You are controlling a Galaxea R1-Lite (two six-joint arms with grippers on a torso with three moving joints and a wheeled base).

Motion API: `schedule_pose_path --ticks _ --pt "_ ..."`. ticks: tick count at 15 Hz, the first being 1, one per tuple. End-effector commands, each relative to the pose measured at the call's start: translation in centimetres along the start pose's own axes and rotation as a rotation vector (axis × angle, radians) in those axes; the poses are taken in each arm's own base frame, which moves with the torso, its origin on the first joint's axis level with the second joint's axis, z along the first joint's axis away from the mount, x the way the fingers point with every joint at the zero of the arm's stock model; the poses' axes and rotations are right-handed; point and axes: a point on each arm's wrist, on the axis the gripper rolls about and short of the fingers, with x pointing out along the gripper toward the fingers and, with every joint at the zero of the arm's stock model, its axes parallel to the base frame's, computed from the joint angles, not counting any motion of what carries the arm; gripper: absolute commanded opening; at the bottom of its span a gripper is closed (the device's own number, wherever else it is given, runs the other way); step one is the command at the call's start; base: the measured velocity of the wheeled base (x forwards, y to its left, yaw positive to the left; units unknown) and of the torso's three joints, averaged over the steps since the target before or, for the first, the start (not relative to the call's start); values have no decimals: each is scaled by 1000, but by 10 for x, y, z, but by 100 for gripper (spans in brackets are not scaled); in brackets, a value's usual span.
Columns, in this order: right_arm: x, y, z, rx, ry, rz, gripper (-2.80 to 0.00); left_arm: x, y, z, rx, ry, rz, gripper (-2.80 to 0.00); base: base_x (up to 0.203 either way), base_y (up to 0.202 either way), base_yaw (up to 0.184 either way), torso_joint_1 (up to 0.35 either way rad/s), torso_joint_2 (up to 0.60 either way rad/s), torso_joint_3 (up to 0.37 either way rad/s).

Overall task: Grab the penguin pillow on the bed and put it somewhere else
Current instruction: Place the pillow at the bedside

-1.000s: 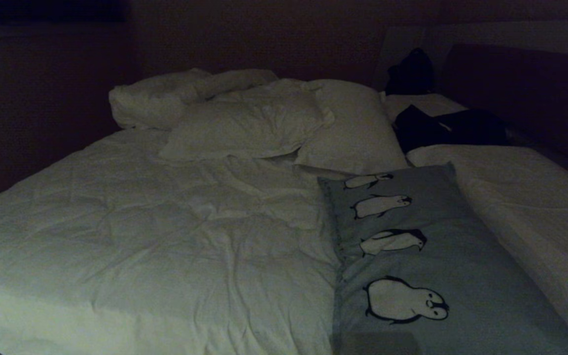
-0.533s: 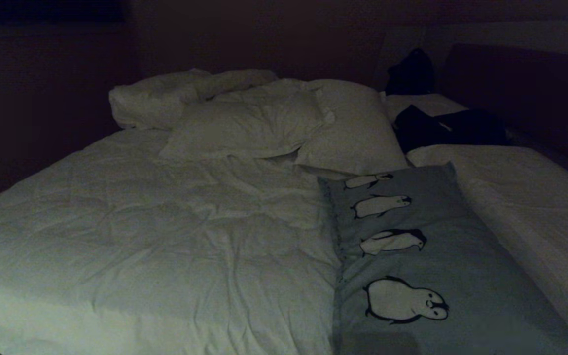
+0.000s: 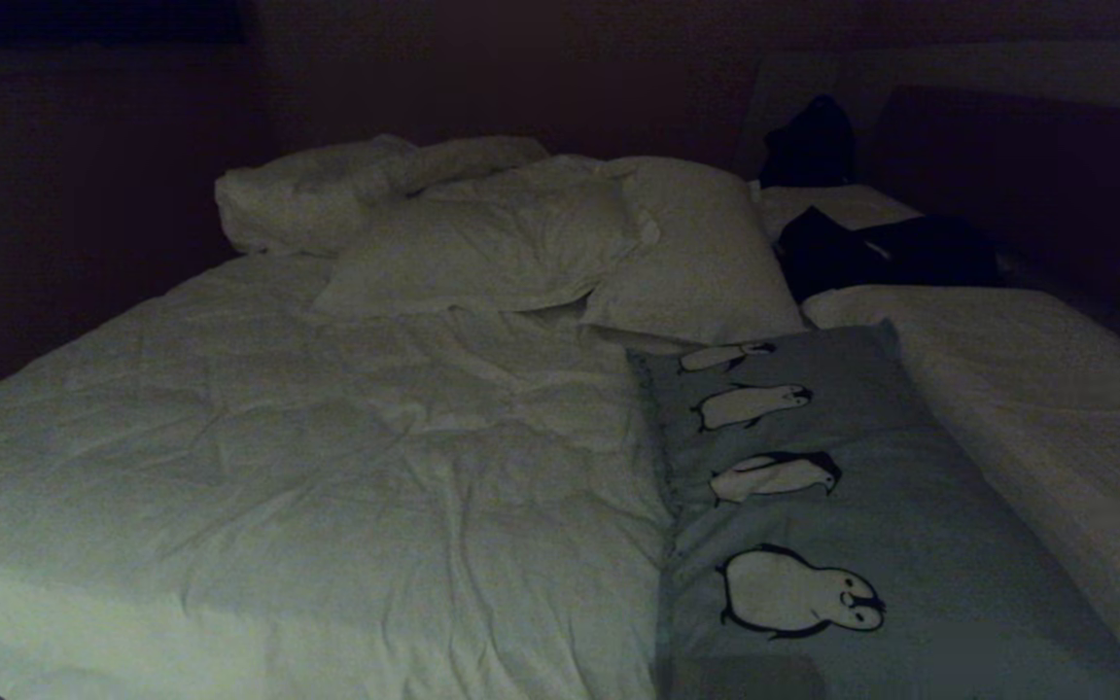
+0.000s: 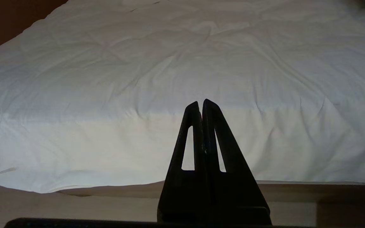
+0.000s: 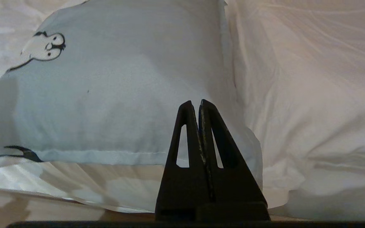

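1. Wide bed (image 3: 278,467) under a rumpled white quilted duvet, filling most of the head view; dark headboard (image 3: 1036,185) at the far right.
2. Plain white pillows (image 3: 492,243) heaped at the far end of the bed, with dark clothing (image 3: 881,253) lying just to their right.
3. Penguin pillow (image 3: 861,525) flat on the right half of the bed, long side running away from the robot, near end at the bed's front edge. Light blue-grey cover with a row of four black-and-white penguins along its left side; a seam along the near edge in the right wrist view. No readable lettering from these angles.
4. Right pincer (image 5: 199,103) low in front of the bed's edge, pointing level at the near end of the penguin pillow (image 5: 122,88), apart from it; fingers pressed together, nothing between them.
5. Left pincer (image 4: 201,103) likewise low and level before the front edge of the duvet (image 4: 169,79), well left of the pillow; fingers together and empty.
6. Neither arm visible in the head view.
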Motion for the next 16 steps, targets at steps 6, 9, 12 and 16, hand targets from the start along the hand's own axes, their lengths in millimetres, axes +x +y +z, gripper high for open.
schedule_pose_path --ticks 6,9,12,16 --pt "-1 0 4 -90 -15 15 -280 0 0 -1 1 0 0 -280 0 0 0 0 0 0" --pt "-1 0 9 -95 -18 18 -280 0 0 0 1 0 -1 -280 0 0 0 0 0 0" --pt "-12 0 46 -79 -115 27 -280 0 0 0 1 1 1 -280 0 0 0 0 0 0" --pt "5 -4 101 -70 -46 -43 -280 0 0 -1 1 0 1 -280 0 0 0 0 0 0"
